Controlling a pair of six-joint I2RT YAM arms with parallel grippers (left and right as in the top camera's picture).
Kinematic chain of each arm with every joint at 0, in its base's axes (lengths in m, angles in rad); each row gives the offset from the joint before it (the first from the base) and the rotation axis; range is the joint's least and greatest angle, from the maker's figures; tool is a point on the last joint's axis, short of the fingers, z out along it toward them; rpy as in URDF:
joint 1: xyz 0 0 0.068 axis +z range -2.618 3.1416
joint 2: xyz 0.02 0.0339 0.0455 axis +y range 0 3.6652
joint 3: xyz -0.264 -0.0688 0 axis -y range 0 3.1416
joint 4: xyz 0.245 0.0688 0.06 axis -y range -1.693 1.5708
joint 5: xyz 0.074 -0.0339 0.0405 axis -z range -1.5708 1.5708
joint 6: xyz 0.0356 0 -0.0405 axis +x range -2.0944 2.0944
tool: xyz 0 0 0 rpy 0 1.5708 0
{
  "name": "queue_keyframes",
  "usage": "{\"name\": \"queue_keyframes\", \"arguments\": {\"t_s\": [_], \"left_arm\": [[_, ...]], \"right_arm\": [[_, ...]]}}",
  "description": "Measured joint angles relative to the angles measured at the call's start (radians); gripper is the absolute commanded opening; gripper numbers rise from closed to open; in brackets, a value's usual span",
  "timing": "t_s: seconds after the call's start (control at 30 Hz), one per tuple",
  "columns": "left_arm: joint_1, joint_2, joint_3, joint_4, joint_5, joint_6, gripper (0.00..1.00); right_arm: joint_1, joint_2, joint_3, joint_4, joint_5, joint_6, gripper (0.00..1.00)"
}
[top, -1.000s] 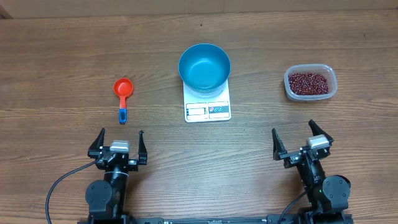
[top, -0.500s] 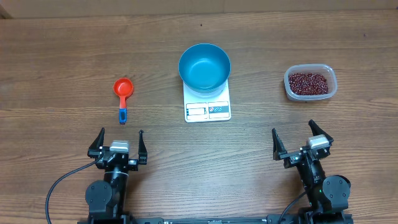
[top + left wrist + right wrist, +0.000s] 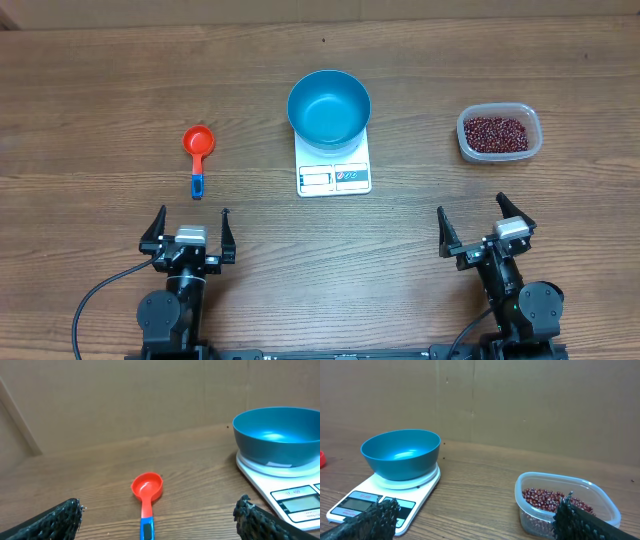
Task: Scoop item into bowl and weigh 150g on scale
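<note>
Beans (image 3: 495,131) lie heaped in the clear tub (image 3: 536,143) at your far right, well apart from the rest. The blue bowl (image 3: 329,108) stands upright on the white scale (image 3: 334,177) mid-table, covering its far half. The display and buttons show at the near edge, and the bowl's inside is bare blue. On the left lies the red scoop (image 3: 198,141), flat on the table (image 3: 100,80), with its blue-tipped handle pointing back at your left gripper (image 3: 194,212). That one sits at the near edge, fingers spread wide, gripping nothing. Your right gripper (image 3: 470,205) matches it: fingers wide apart, unloaded, the tub ahead and slightly right.
</note>
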Motion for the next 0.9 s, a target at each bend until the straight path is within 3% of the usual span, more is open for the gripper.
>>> {"name": "queue_keyframes", "arguments": {"t_s": [0.3,0.57,0.73,0.9], "left_arm": [[0.0,0.097,0.134,0.0,0.0,0.002,1.0],[0.0,0.458,0.486,-0.061,0.005,0.052,1.0],[0.0,0.765,0.805,-0.298,0.035,0.055,1.0],[0.0,1.159,1.241,-0.639,0.046,0.054,1.0]], "right_arm": [[0.0,0.0,0.0,0.0,0.001,0.0,1.0],[0.0,-0.002,0.0,0.0,0.0,0.0,1.0],[0.0,-0.002,0.0,0.0,0.001,0.0,1.0],[0.0,-0.002,0.0,-0.001,0.0,0.0,1.0]]}}
